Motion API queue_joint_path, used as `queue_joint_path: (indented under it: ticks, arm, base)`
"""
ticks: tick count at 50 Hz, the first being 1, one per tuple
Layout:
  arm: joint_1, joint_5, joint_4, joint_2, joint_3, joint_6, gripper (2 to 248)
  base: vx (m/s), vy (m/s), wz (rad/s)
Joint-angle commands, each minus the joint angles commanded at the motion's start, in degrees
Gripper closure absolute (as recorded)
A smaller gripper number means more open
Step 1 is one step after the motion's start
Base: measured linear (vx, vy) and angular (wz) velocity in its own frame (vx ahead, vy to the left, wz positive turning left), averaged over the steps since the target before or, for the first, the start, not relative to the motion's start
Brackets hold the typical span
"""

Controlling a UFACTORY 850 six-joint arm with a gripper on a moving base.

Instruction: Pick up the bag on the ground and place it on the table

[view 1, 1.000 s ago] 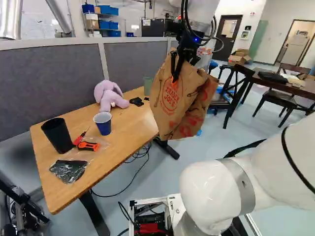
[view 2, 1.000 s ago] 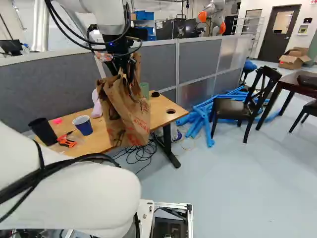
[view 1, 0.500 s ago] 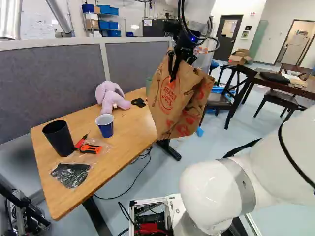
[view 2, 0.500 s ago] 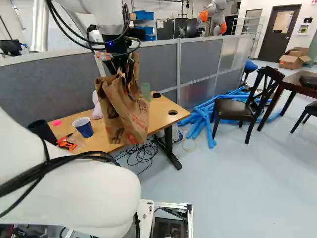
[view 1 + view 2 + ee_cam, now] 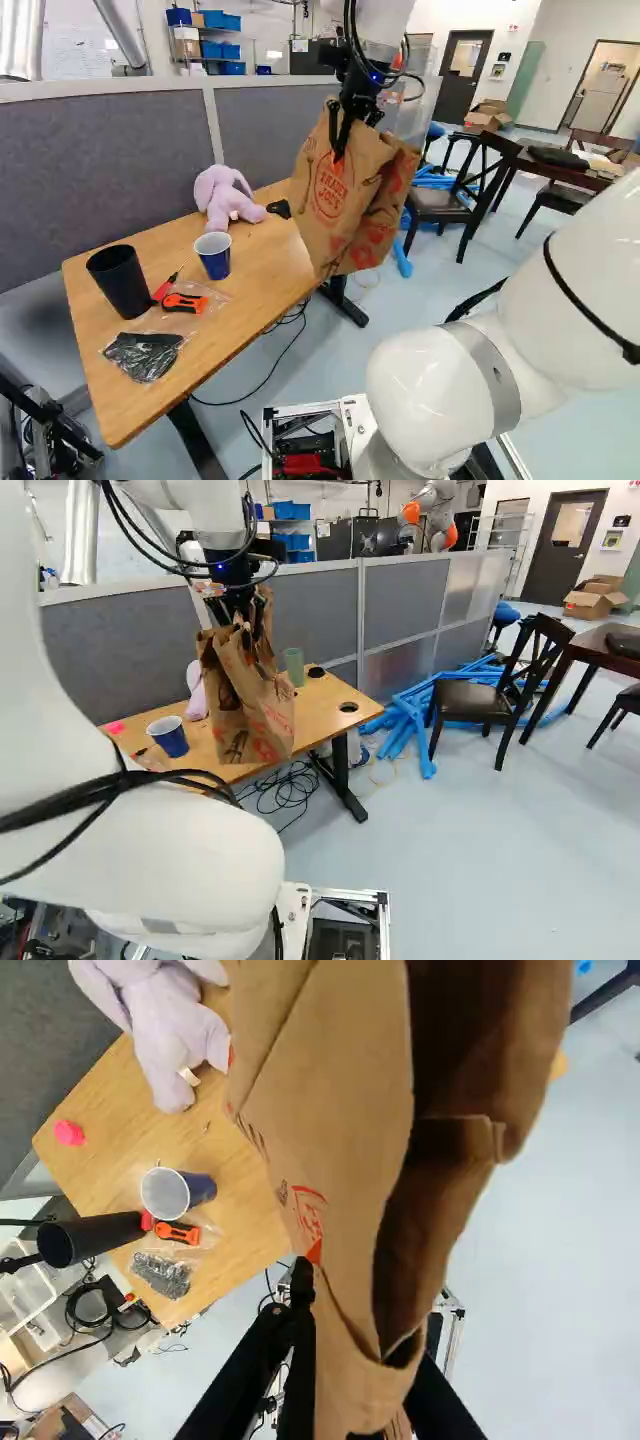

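Note:
My gripper (image 5: 340, 148) is shut on the brown paper bag (image 5: 340, 215) near its top edge, and the bag hangs upright from it. In the wrist view the bag (image 5: 345, 1110) stretches ahead of the gripper (image 5: 355, 1355), its folded mouth facing the camera and hiding part of the fingers. The wooden table (image 5: 245, 290) lies behind and beside the bag in the left base view. In the right base view the bag (image 5: 240, 705) covers part of the tabletop; whether its bottom is over the table I cannot tell.
On the table are a pink plush toy (image 5: 225, 195), blue cup (image 5: 213, 254), black cup (image 5: 120, 280), orange-handled tool (image 5: 184, 302), plastic-wrapped dark item (image 5: 143, 355) and green cup (image 5: 294, 666). A grey partition (image 5: 100, 180) stands behind. Chairs (image 5: 470, 695) and blue tubes (image 5: 410, 715) lie beyond; another robot (image 5: 430, 505) stands farther back.
The base has moved slightly, shifting the scene a little at first. The arm has carried the bag leftward in the left base view, toward the plush toy's side. The grip has stayed the same.

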State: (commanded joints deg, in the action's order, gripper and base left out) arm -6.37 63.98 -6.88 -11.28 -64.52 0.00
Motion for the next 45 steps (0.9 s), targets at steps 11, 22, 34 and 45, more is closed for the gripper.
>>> queue_joint_path:
  ticks: [11, 22, 34, 45]
  arm:
    - [-1.75, 0.00, 0.00, 3.81, -3.37, 0.00, 232]
    - [-3.16, 0.00, 0.00, 7.50, -6.81, 0.00, 232]
    - [-4.06, 0.00, 0.00, 11.26, -10.51, 0.00, 232]
    - [-4.61, 0.00, 0.00, 14.69, -14.04, 0.00, 232]
  base:
    - [0.000, 0.000, 0.000]
    - [0.000, 0.000, 0.000]
    - [0.000, 0.000, 0.000]
    - [0.000, 0.000, 0.000]
